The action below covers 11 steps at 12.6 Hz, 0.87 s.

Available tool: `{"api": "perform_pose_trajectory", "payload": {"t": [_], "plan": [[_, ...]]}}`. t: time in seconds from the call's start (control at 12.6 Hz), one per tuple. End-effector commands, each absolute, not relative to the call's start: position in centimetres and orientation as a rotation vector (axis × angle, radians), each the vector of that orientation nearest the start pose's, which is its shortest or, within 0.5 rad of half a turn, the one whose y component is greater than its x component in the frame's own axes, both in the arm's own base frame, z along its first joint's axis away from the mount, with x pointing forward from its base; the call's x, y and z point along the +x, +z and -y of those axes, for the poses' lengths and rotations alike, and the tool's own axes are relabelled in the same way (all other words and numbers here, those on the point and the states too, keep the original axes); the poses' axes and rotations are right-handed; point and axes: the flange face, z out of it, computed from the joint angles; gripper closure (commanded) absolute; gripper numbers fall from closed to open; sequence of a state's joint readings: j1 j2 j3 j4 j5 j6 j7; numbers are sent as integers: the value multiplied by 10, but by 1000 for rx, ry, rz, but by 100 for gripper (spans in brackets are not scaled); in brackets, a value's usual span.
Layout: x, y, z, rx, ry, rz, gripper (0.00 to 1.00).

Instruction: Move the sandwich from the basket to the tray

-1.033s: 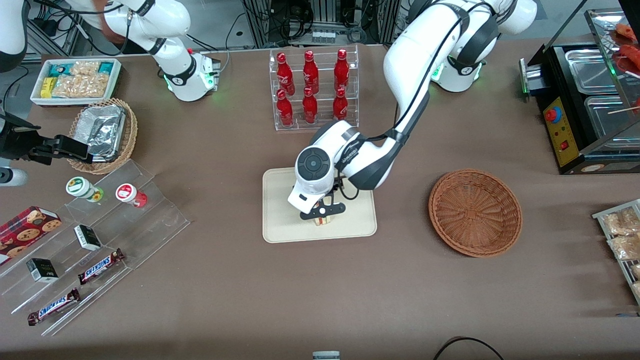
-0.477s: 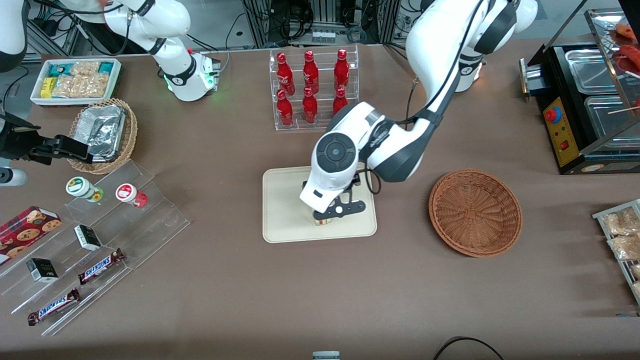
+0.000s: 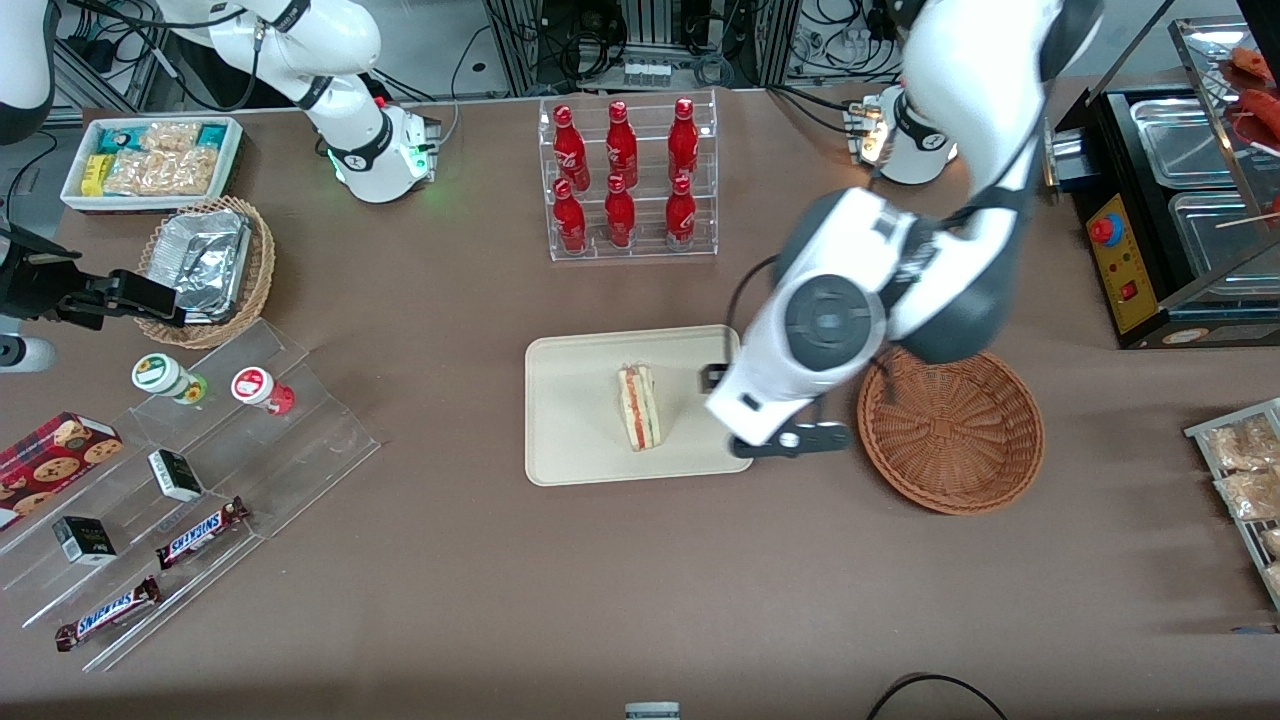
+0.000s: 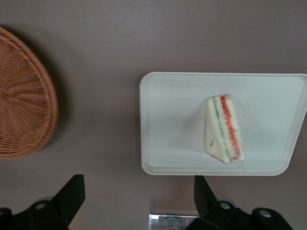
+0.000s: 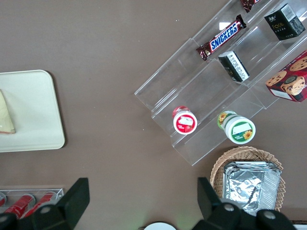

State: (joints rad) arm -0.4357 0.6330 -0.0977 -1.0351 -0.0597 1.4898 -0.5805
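Sandwich [image 3: 638, 407] on tray [image 3: 572, 440] — gripper [image 3: 790, 440] (spread) above

Sandwich [image 3: 639, 408] on tray [image 3: 570, 420]; claw [image 3: 790, 441] between tray and basket [image 3: 950, 425].

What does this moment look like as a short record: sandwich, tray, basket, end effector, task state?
sandwich: lying on the tray, filling edge showing
tray: cream, flat on the table, holds only the sandwich
basket: reddish-brown wicker, empty, beside the tray toward the working arm's end
end effector: open, holding nothing, above the table between tray and basket
task state: sandwich is out of the basket and rests on the tray
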Motion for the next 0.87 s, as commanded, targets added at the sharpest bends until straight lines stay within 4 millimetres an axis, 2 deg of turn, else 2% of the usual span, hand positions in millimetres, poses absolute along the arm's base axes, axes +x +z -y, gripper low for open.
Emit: {"api": "perform_pose_trajectory", "payload": {"t": [0.0,0.08,0.24,0.32,0.4,0.48,0.56,0.79], "plan": [[619,489,275,-3142,352,-5,0],[620,496,246,-3150,351,-47,0],[620,503,211,-3157,348,-76,0],[619,507,191,-3157,343,-33,0],[621,511,161,-3167,316,-21,0],[614,519,148,-3174,290,-101,0],[611,523,124,-3179,277,-109,0],[597,533,100,-3173,260,-70,0]]}}
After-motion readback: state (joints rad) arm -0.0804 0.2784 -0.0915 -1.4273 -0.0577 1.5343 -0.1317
